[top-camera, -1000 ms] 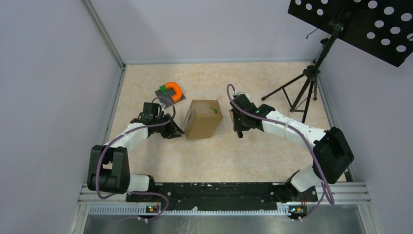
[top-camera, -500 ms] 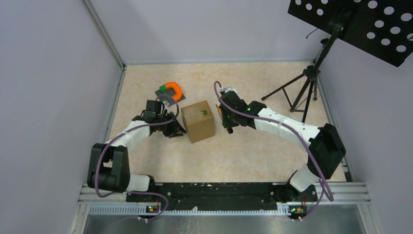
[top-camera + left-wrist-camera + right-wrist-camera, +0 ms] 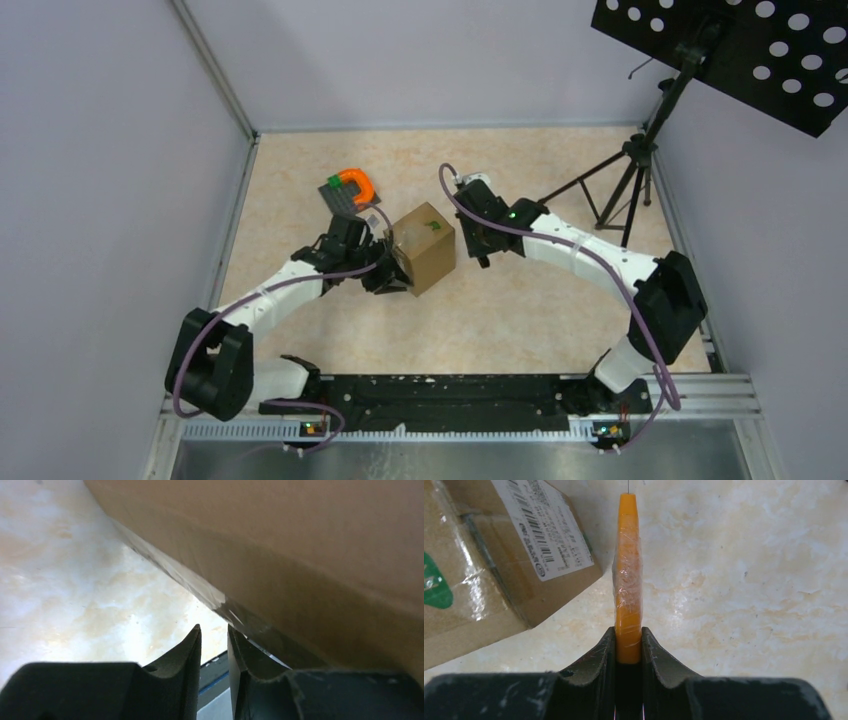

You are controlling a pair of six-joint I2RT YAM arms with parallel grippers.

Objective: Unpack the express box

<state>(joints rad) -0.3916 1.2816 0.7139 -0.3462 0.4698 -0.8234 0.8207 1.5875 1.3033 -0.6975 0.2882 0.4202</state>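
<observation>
Left gripper, jaws nearly together, has moved against the express box to brace it. Right gripper pinches orange tool beside it. Next: slit tape seam.

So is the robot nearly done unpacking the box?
Not nearly. Done: only getting ready, with the right pincer gripping an orange tool beside the express box. In hand: the left pincer, nearly closed, sits at the box's side, perhaps to steady it. Left: the tape looks uncut and the box closed, so cutting, opening and emptying remain.
</observation>
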